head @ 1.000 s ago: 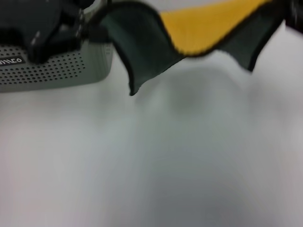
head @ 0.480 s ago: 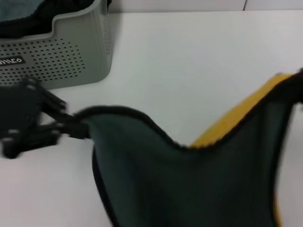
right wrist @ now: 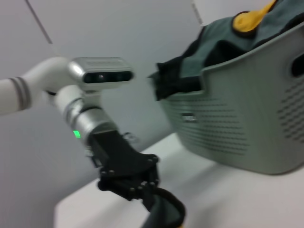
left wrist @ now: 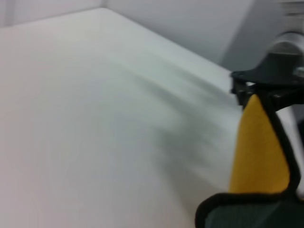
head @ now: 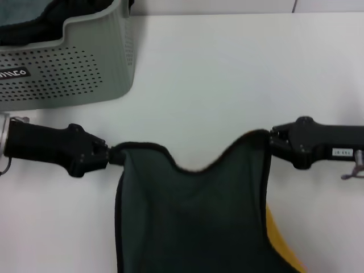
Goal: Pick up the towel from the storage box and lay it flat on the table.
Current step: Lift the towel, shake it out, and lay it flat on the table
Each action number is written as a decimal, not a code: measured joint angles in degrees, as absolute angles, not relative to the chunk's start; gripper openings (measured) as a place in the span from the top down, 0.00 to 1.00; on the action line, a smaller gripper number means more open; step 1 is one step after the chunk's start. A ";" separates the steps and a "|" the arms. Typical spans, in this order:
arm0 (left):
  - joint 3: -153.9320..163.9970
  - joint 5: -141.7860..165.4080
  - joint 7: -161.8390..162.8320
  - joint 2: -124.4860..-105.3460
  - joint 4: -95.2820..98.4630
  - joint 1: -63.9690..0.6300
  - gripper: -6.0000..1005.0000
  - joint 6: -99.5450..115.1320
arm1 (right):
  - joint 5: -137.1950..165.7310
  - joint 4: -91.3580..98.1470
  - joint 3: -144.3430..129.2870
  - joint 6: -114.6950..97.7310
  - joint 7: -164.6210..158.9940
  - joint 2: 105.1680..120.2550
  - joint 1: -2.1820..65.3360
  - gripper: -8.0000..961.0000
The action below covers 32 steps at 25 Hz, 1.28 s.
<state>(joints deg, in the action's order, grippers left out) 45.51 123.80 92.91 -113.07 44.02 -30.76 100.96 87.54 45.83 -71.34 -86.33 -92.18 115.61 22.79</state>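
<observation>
The dark green towel (head: 193,216) with its black bound edge is stretched between both grippers over the near part of the white table (head: 227,68). A strip of its yellow side (head: 281,244) shows at the lower right. My left gripper (head: 112,155) is shut on the towel's left corner. My right gripper (head: 271,141) is shut on its right corner. The towel's upper edge sags between them. The left wrist view shows the right gripper (left wrist: 251,91) pinching the yellow side (left wrist: 259,152). The right wrist view shows the left gripper (right wrist: 142,190) on the towel's corner (right wrist: 164,213).
The pale grey-green storage box (head: 85,62) stands at the far left of the table, with a teal cloth (head: 17,14) and a dark cloth (head: 34,31) in it. In the right wrist view the box (right wrist: 247,123) is heaped with cloths (right wrist: 213,42).
Both grippers have lowered the towel. The dark green side now faces up where the yellow side showed before.
</observation>
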 joint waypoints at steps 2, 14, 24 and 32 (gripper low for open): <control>45.43 123.93 93.96 -113.06 44.32 -30.61 0.92 98.64 | 87.51 46.07 -71.29 -83.92 -91.76 115.45 23.02 0.98; 45.44 126.38 97.29 -112.79 44.52 -31.92 0.92 87.02 | 89.97 42.61 -71.41 -72.52 -91.31 115.34 28.06 0.98; 45.81 129.74 98.51 -113.82 44.08 -33.80 0.91 80.61 | 91.92 37.69 -71.93 -64.33 -89.86 115.44 35.32 0.98; 45.82 129.84 98.70 -114.25 44.03 -34.42 0.90 77.83 | 93.28 37.16 -71.98 -61.71 -88.73 115.44 36.89 0.98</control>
